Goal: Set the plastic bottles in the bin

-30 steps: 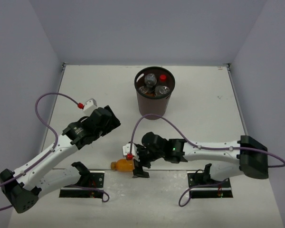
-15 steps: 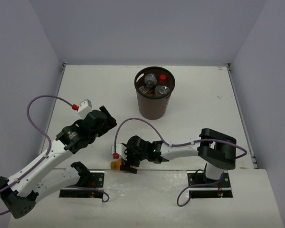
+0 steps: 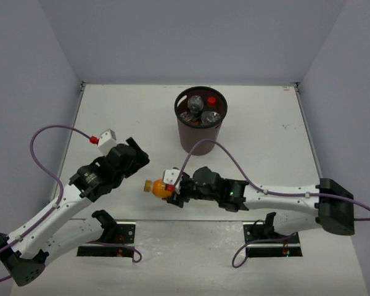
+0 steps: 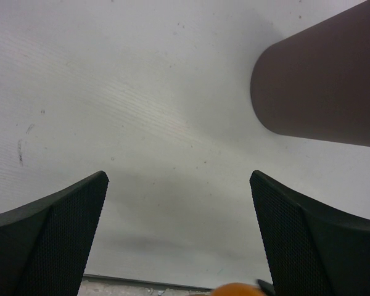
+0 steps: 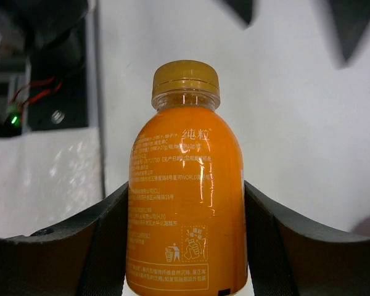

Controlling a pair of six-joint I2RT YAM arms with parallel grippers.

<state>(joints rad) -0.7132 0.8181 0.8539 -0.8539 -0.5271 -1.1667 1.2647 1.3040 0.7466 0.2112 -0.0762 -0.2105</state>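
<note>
A stubby orange plastic bottle [image 5: 185,197] with a golden cap lies between the two black fingers of my right gripper [image 5: 185,246], which press on its sides. From above, this bottle [image 3: 158,188] hangs cap to the left, held by the right gripper [image 3: 172,192], just in front of the bin. The dark brown bin [image 3: 200,123] stands at the table's far middle with several bottles inside, one red-capped [image 3: 211,100]. My left gripper [image 3: 137,158] is open and holds nothing, left of the orange bottle. The left wrist view shows the bin's wall [image 4: 320,92] and the bottle's edge [image 4: 237,290].
Black mounting plates [image 3: 108,237] [image 3: 271,234] sit at the near edge by the arm bases. A purple cable with a red connector [image 3: 105,137] loops off the left arm. Grey walls close in the table on three sides.
My right gripper has shut on the orange bottle near the front edge and carried it up and away from the edge. The left arm has shifted slightly left, still open.
</note>
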